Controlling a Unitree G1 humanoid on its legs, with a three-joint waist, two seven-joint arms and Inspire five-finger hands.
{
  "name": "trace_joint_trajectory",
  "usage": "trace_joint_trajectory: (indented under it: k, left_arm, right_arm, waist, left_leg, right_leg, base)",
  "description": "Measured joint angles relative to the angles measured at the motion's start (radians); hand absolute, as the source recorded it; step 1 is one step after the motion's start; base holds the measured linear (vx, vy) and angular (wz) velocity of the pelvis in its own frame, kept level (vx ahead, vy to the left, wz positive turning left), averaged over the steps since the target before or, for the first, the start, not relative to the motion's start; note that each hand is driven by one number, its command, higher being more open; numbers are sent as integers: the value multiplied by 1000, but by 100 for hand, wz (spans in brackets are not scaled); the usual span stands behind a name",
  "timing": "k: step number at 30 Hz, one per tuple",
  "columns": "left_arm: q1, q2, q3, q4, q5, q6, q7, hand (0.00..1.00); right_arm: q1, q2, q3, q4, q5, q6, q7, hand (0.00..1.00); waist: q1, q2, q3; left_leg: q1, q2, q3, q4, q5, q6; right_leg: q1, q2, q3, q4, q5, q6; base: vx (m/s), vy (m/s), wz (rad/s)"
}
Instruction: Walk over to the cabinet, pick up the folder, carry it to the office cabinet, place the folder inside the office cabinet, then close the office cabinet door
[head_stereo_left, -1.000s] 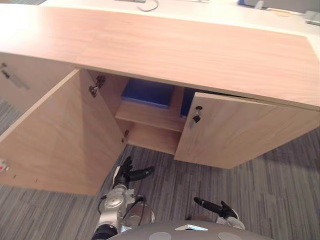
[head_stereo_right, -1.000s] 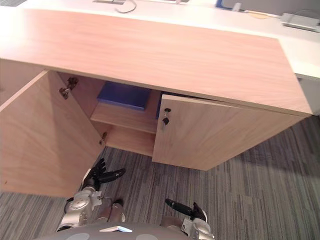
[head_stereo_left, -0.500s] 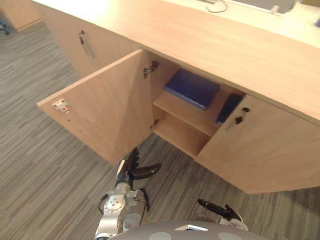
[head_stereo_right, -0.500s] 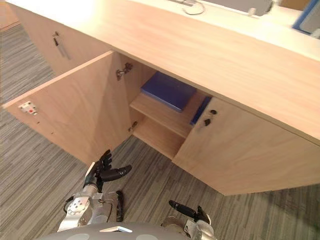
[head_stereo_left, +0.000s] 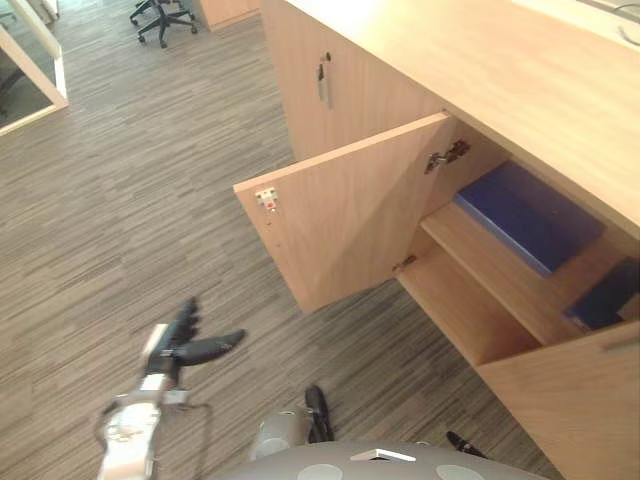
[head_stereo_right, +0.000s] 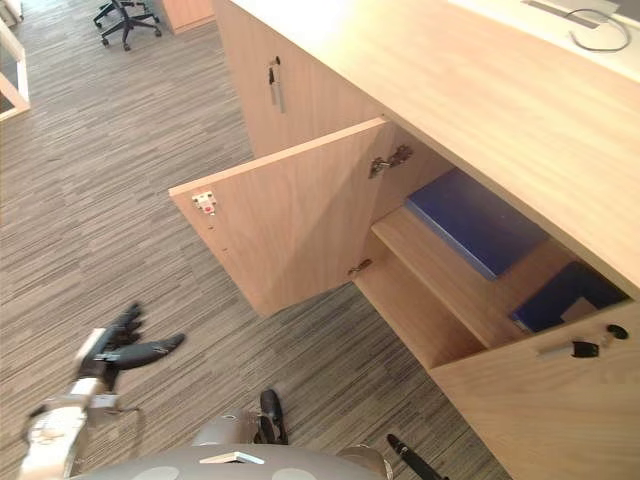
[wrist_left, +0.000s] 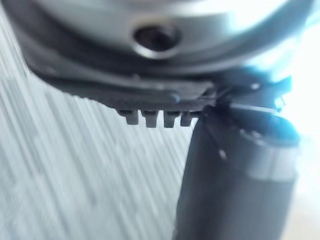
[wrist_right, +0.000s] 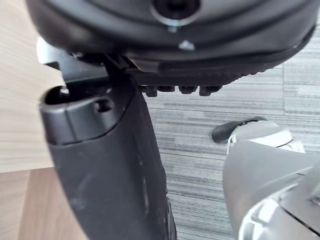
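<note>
A blue folder (head_stereo_left: 525, 215) lies flat on the upper shelf inside the wooden office cabinet (head_stereo_left: 480, 60). A second blue folder (head_stereo_right: 565, 295) stands behind the right door (head_stereo_left: 570, 400), which is partly shut with a key (head_stereo_right: 585, 347) in it. The left door (head_stereo_left: 350, 215) stands wide open. My left hand (head_stereo_left: 185, 345) hangs over the carpet well left of that door, fingers straight and empty. The tip of my right hand (head_stereo_right: 410, 458) shows at the bottom edge near the right door. In its wrist view the thumb (wrist_right: 110, 165) is straight and holds nothing.
Left of the open compartment is a shut cabinet door with a metal handle (head_stereo_left: 325, 80). An office chair (head_stereo_left: 160, 15) and a glass partition frame (head_stereo_left: 35, 70) stand far off at the upper left. Striped grey carpet (head_stereo_left: 120, 200) spreads out on the left.
The camera has swung left, so the cabinet now sits at the right of the picture. My left arm has swung out to the left. The folders and doors have not moved.
</note>
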Motion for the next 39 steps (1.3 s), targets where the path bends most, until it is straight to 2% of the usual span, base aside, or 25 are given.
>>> trace_joint_trajectory:
  k: [1,3,4,7,12,16,18,19,22,24,26,28,32,34,35,39]
  left_arm:
    - [0,55,93,11,-26,13,24,100]
    - [-2,101,179,10,-42,17,38,100]
    - [-6,126,211,10,-64,22,50,100]
    - [-45,160,250,6,-59,24,71,100]
    - [-175,172,239,-50,107,24,152,100]
    - [-287,234,113,-42,200,24,204,100]
    - [-402,284,-4,-3,272,22,225,100]
    - [-416,288,-17,2,282,22,225,100]
    - [-542,317,-188,65,380,15,239,100]
    - [-582,326,-259,91,420,11,239,100]
    - [-660,326,-384,157,511,-5,234,100]
    - [-699,326,-454,197,548,-13,228,100]
    - [-821,329,-633,339,726,-28,221,100]
    - [-850,330,-703,363,778,-31,222,100]
    - [-865,335,-753,387,847,-51,223,100]
    - [-887,357,-900,415,964,-91,225,100]
  right_arm:
    - [1,0,-13,2,-1,0,12,100]
    - [2,-4,-30,3,-1,0,21,100]
    - [2,-10,-32,6,-1,0,28,100]
    - [-2,-17,-33,13,-1,4,43,100]
    - [-18,-17,-32,43,0,21,72,100]
    - [-11,-27,-40,57,-1,22,79,100]
    - [-12,-40,-43,57,0,22,79,100]
    - [-13,-43,-43,57,0,22,79,100]
    - [-18,-85,-51,57,1,22,79,100]
    - [-23,-104,-53,57,13,22,79,100]
    - [-37,-133,-75,59,20,22,77,100]
    - [-50,-156,-93,71,20,22,77,100]
    - [-69,-204,-121,78,20,22,69,100]
    - [-76,-224,-122,78,20,22,64,100]
    - [-87,-237,-133,78,20,22,60,100]
    - [-125,-284,-141,89,20,22,58,100]
  waist:
    - [-7,-11,-11]
    - [-3,-20,-23]
    - [-1,-14,-30]
    - [1,-8,-42]
    - [-14,-16,-47]
    - [-34,-18,-46]
    - [-52,-18,-43]
    - [-53,-18,-41]
    - [-79,-13,-32]
    - [-94,-14,-28]
    - [-121,-21,-19]
    - [-131,-21,-12]
    - [-154,-14,6]
    - [-162,-3,17]
    - [-165,0,22]
    - [-179,-1,26]
  left_leg:
    - [34,-13,-6,-68,19,0]
    - [71,-29,-6,-136,42,-1]
    - [86,-38,-5,-169,54,5]
    - [102,-51,0,-188,54,10]
    - [105,-57,10,-188,53,13]
    - [117,-56,26,-189,53,13]
    - [125,-54,36,-192,53,13]
    - [127,-54,39,-192,53,13]
    - [132,-53,57,-192,51,15]
    - [132,-51,72,-192,51,15]
    - [134,-47,91,-190,50,16]
    - [135,-47,106,-189,51,16]
    - [139,-45,132,-188,56,24]
    - [147,-41,133,-188,55,24]
    - [151,-35,133,-188,54,25]
    - [151,-34,150,-188,42,30]
  right_leg:
    - [8,14,3,-18,21,-8]
    - [21,19,4,-39,34,-14]
    - [23,18,8,-50,39,-22]
    - [33,14,16,-67,49,-27]
    - [38,16,42,-90,54,-32]
    - [40,16,71,-91,54,-31]
    - [42,16,82,-91,56,-28]
    - [42,16,86,-91,56,-28]
    - [35,14,109,-92,63,-22]
    - [26,13,125,-92,65,-20]
    - [16,13,133,-91,67,-19]
    - [7,14,151,-92,75,-5]
    - [-10,15,177,-92,91,-3]
    - [-11,18,184,-92,109,-8]
    - [-14,19,197,-93,119,-7]
    - [-24,20,216,-105,158,-10]
  base:
    - [34,55,11]
    - [57,35,2]
    - [61,37,-3]
    - [39,32,-5]
    - [11,2,-9]
    - [4,-16,-12]
    - [-1,-26,-13]
    - [-1,-18,-16]
    - [6,-14,-18]
    - [18,-22,-25]
    - [25,-42,-29]
    - [31,-32,-29]
    - [29,-37,-23]
    - [36,-42,-19]
    - [38,-59,-21]
    - [19,-34,-18]
